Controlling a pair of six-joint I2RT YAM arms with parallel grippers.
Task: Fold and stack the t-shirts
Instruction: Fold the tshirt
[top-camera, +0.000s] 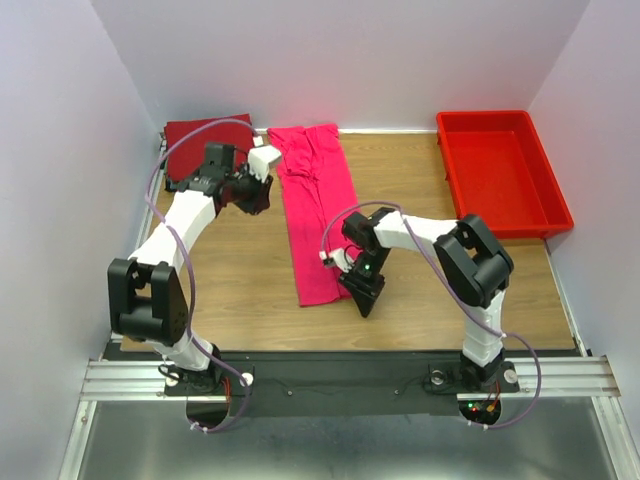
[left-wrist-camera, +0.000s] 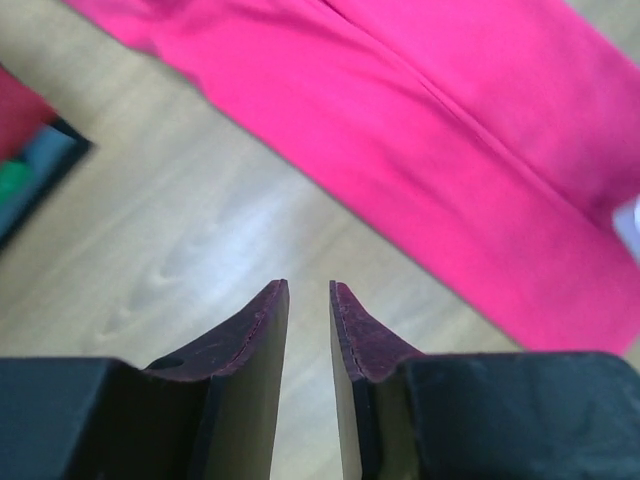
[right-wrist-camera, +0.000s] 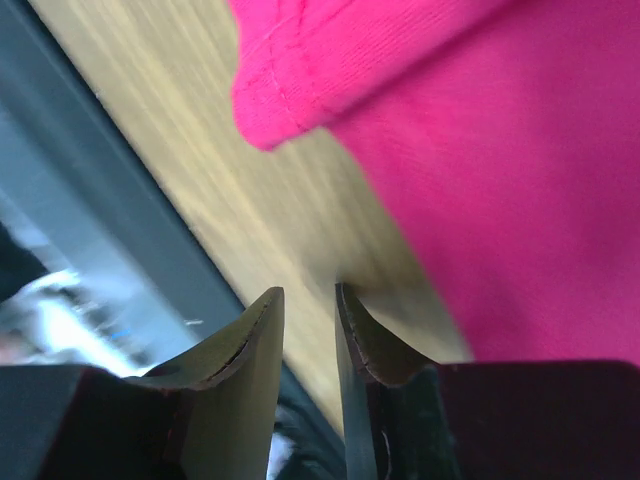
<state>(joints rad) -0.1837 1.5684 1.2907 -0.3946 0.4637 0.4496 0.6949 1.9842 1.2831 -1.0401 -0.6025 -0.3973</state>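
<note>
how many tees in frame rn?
3. The pink tee lies in a long strip mid-table. The dark red tee sits folded in the far-left corner. The green tee is in that same stack, only a sliver in the left wrist view. The stack may hide more.

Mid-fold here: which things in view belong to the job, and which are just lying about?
Job:
- pink t-shirt, folded into a long strip
- dark red t-shirt, folded, far left corner

Lying about:
- red bin, far right
</note>
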